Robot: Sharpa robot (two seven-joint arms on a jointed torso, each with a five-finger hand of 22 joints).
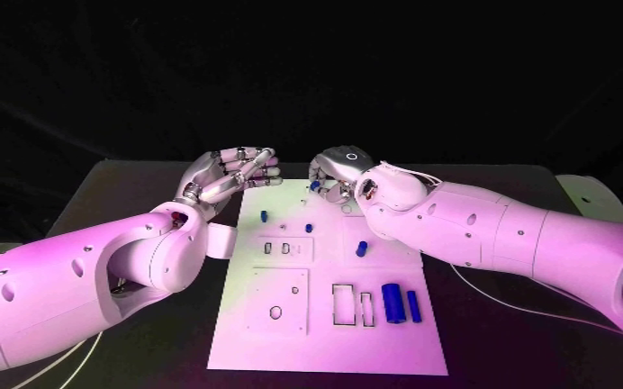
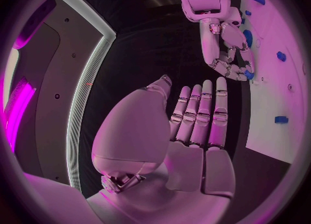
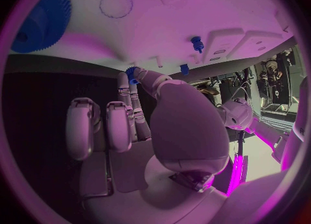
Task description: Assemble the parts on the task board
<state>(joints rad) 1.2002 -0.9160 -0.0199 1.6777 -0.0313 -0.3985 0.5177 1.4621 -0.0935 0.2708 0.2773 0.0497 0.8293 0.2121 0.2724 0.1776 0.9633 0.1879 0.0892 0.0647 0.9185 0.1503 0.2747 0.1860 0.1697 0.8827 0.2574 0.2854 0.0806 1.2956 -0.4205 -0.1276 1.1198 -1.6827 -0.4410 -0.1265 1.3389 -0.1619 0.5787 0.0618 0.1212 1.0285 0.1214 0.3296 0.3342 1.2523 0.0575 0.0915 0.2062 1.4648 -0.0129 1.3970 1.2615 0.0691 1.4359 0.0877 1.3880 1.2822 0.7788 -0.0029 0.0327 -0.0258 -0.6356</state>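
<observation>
Pinched at the tips of my right hand (image 1: pixel 348 177) is a small blue part (image 3: pixel 131 72), thumb and a finger closed on it while the other fingers stand loose beside; it hangs over the far edge of the task board (image 1: pixel 390 353). My left hand (image 1: pixel 231 173) carries nothing, its fingers straight and close together, raised well above the board's far left corner. The risk, as I judge it, is the grip: so little of the piece is held that a slight twist of my wrist could roll it out, and it would drop among the other pieces at that end, or bounce off onto the black table (image 1: pixel 130 182). If I come down crooked, the part may jam at the mouth of its seat or knock the small blue peg (image 1: pixel 265 215) standing nearby. My left hand is near enough that a careless sweep could bump the right. The board lies flat and pale, with rectangular cut-outs and two long blue bars (image 1: pixel 401 303) lying beside a slot at its near end. Beyond the table all is dark.
</observation>
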